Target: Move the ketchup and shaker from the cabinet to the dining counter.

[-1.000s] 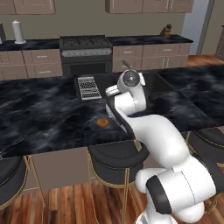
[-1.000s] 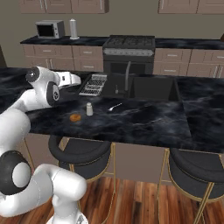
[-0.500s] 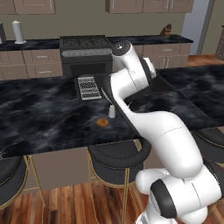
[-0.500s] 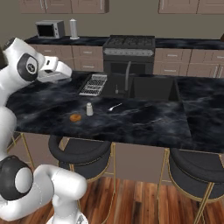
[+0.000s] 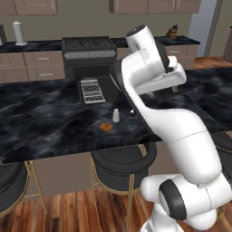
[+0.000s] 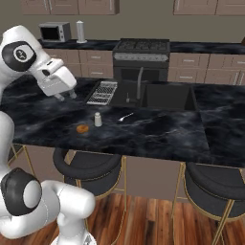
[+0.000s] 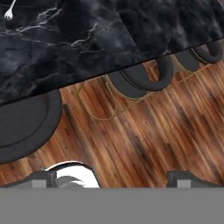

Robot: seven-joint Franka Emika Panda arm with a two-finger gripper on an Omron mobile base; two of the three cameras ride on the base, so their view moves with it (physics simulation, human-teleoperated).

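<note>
The shaker (image 5: 116, 115) (image 6: 97, 119), a small pale cylinder, stands upright on the black marble dining counter (image 5: 45, 118) (image 6: 162, 131), and nothing touches it. My gripper (image 5: 174, 89) (image 6: 67, 95) hangs high above the counter, well apart from the shaker and pointing down. In the hand view the gripper (image 7: 113, 179) is open, its two fingertips (image 7: 43, 177) wide apart with nothing between them. Under it lie the counter's front edge (image 7: 65, 39) and wooden floor. The ketchup is out of view.
An orange-brown ring (image 5: 105, 127) (image 6: 82, 128) lies just beside the shaker. A dish rack (image 5: 92, 89) and a sink with a tap (image 6: 139, 81) sit further back. Black stools (image 5: 122, 158) (image 6: 210, 184) line the counter's front. A stove (image 5: 88, 50) stands behind.
My arm has risen off the counter and swung back, turning the hand toward the floor. The shaker and the ring have stayed in place.
</note>
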